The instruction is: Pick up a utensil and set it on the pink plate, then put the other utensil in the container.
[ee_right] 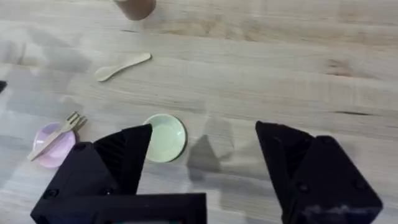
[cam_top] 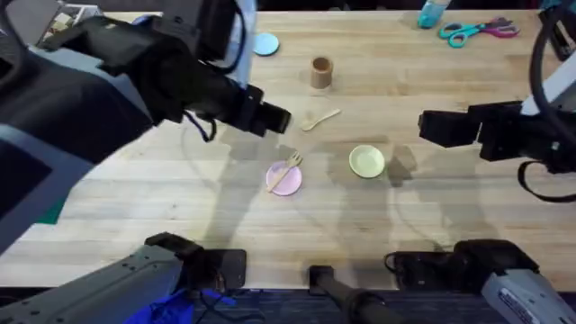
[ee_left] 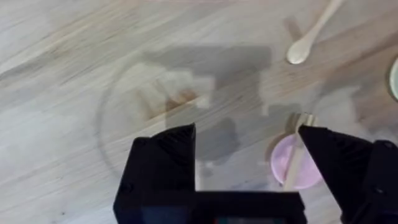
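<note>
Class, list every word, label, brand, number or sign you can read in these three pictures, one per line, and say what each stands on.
None can be read.
The fork, pink plate, spoon, brown cup, green dish and table show no writing.
The bottle at the far edge may carry a label, but it is too small to tell.

the fork [cam_top: 288, 167] lies on the plate [cam_top: 284, 179], below the left gripper [cam_top: 274, 120]. the spoon [cam_top: 320, 119] lies right of that gripper, before the cup [cam_top: 321, 72].

Pink plate [cam_top: 284, 179], pale wooden fork [cam_top: 288, 166], seemingly brown container [cam_top: 321, 72].
</note>
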Motion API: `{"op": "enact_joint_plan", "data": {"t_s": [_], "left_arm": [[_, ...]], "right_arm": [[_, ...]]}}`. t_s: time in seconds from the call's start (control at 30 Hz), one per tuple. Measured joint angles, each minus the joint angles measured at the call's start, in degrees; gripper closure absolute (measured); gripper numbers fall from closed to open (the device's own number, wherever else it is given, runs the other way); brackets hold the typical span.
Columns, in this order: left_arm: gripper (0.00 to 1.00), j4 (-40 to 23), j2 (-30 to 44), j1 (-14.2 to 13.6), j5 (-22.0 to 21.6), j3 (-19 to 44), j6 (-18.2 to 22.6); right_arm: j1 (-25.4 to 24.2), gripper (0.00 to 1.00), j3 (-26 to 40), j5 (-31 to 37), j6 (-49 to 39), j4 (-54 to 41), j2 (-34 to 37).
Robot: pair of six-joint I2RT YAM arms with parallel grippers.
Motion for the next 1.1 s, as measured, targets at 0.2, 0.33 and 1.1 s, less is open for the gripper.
{"op": "enact_joint_plan", "data": {"t_s": [0.2, 0.33, 1.1], "left_arm": [[0.008, 0.09, 0.00, 4.66, 2.31, 0.01, 4.43], [0.008, 7.46, -0.02, 6.50, 4.56, 0.01, 12.80], [0.008, 15.81, 19.28, 30.50, 36.61, 17.53, 25.58]], "right_arm": [[0.00, 0.004, 0.00, 0.00, 0.00, 0.00, 0.00], [0.00, 0.005, 0.00, -0.02, 1.12, 0.00, 0.00], [0.29, 0.005, 13.02, -3.92, 18.92, -7.36, 15.01]]}}
